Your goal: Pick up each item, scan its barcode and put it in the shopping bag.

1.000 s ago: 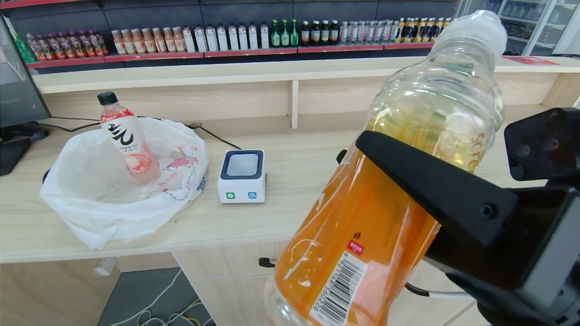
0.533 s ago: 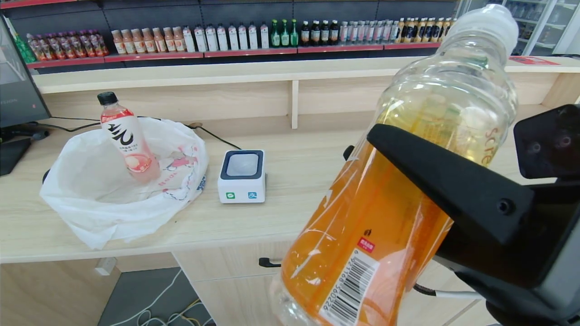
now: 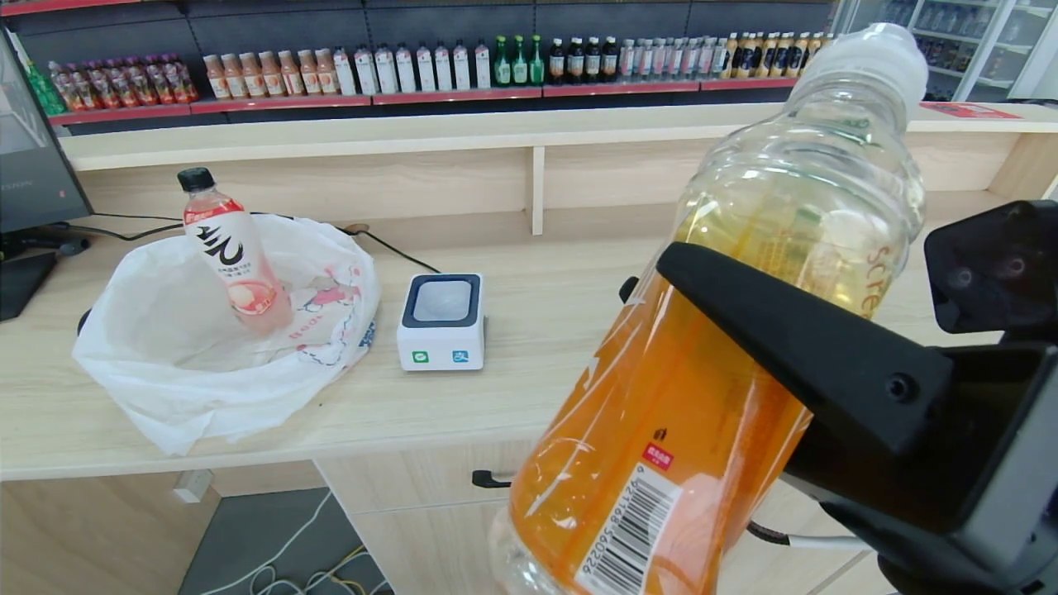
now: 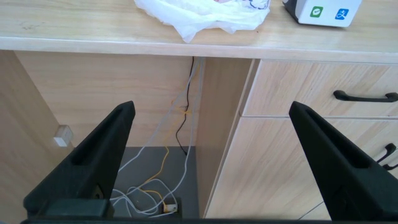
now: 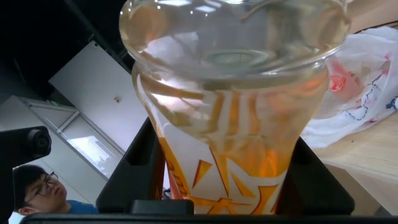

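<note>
My right gripper [image 3: 646, 273] is shut on an orange drink bottle [image 3: 678, 397], held tilted close in front of the head camera with its white cap up and to the right. The barcode [image 3: 632, 541] sits near the bottle's base. In the right wrist view the bottle [image 5: 230, 124] stands between the black fingers [image 5: 140, 168]. A white scanner [image 3: 442, 322] with a dark top rests on the counter. To its left lies the white shopping bag [image 3: 165, 364] with a pink drink bottle [image 3: 235, 256] leaning inside. My left gripper [image 4: 211, 124] hangs open below the counter edge.
A monitor [image 3: 33, 165] and cables are at the counter's far left. A raised wooden ledge [image 3: 529, 132] runs behind the counter, with shelves of bottles [image 3: 430, 66] beyond. Drawers with black handles [image 4: 364, 96] sit under the counter, and loose cables [image 4: 155, 186] lie on the floor.
The orange bottle in my right gripper swung slightly up and right, then came back to nearly where it was. The bag, scanner and pink bottle have not moved.
</note>
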